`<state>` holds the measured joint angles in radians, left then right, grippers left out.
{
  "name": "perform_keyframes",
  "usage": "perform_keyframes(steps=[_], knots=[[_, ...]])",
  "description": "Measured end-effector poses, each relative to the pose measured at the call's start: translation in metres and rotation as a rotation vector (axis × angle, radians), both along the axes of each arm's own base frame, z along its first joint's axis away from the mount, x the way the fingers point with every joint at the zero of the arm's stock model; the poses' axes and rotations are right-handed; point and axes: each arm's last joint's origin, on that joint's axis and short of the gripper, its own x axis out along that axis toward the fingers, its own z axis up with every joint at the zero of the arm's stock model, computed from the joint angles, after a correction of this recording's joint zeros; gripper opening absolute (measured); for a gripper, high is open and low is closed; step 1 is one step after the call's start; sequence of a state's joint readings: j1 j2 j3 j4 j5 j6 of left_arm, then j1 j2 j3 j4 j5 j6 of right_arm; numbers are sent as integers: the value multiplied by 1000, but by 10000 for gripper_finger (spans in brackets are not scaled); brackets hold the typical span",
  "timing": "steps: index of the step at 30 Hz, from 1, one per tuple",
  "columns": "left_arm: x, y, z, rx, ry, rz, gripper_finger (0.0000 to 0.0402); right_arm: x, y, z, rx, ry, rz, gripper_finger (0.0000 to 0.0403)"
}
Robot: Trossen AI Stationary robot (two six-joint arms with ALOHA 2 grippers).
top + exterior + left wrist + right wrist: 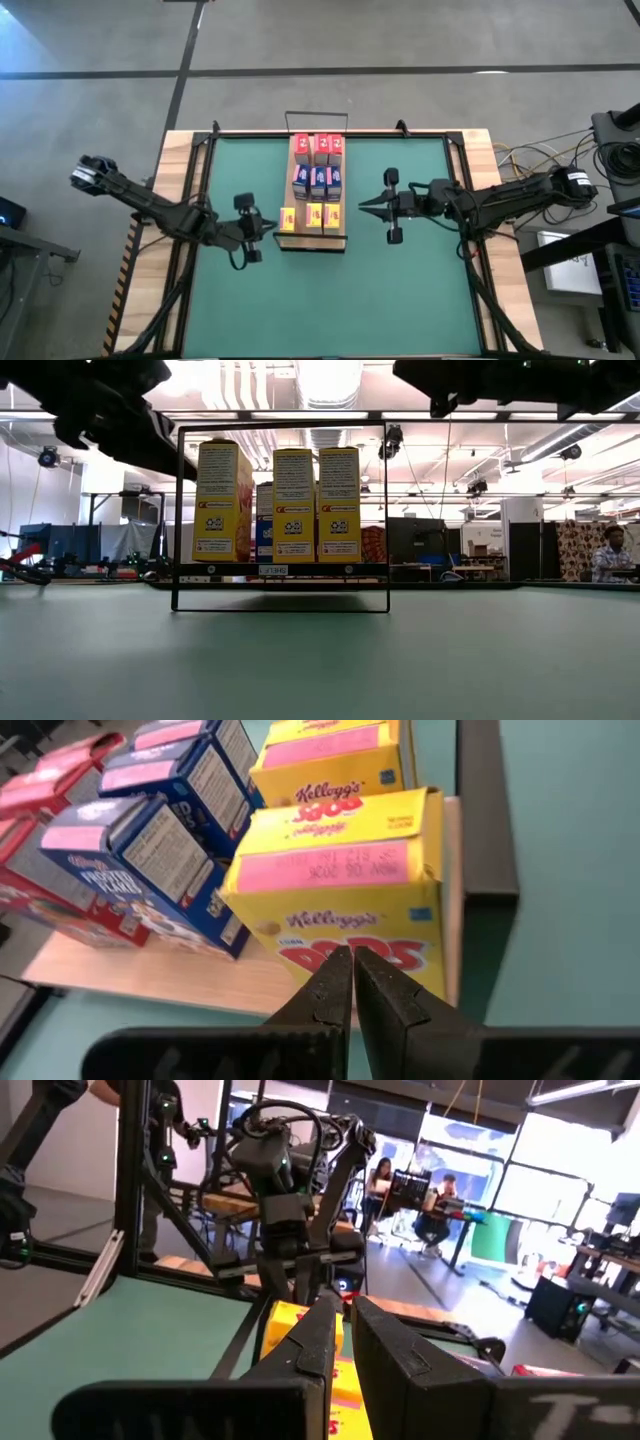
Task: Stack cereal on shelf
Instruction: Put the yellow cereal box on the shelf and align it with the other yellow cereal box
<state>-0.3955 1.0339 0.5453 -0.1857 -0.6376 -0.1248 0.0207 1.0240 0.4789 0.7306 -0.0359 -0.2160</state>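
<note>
**Nine cereal boxes stand on the shelf, both arms close by**

A large workshop with desks, ceiling lights and seated people lies beyond a green mat (pixel 250 290) laid over a wooden table (pixel 500 200). At the middle of the mat sits the shelf (pixel 336 238), a long light-wood board with a thin black wire frame at its ends. On it the cereal boxes stand upright in three rows of three — red boxes (pixel 318 147) at the far end, blue boxes (pixel 318 180) in the middle, yellow boxes (pixel 312 215) nearest. Sorting by colour keeps each row tidy; the task looks complete or nearly so.

The left gripper (pixel 266 224) hangs just beside the nearest yellow box, at the board's near left corner. Its fingers (pixel 330 995) are pressed together and grasp nothing — likely nudging or squaring that box.

The right gripper (pixel 366 205) waits off the shelf's right edge, apart from the boxes, its fingers nearly together and empty.

Bare mat stretches on both sides and in front, giving either arm room to retreat. The wire frame is the obstacle to avoid.
</note>
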Motion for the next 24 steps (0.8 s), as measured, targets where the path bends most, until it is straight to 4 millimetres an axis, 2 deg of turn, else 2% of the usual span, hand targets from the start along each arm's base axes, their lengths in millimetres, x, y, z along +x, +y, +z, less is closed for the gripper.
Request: perform_keyframes(steps=[9, 13, 24], knots=[[6, 12, 1, 29, 10, 11, 0, 0, 0, 1, -20, -3, -5, 27], [10, 14, -1, -16, 12, -26, 0, 0, 0, 0, -20, 1, -5, 27], [24, 18, -10, 15, 19, -9, 0, 0, 0, -1, -20, 15, -6, 27]])
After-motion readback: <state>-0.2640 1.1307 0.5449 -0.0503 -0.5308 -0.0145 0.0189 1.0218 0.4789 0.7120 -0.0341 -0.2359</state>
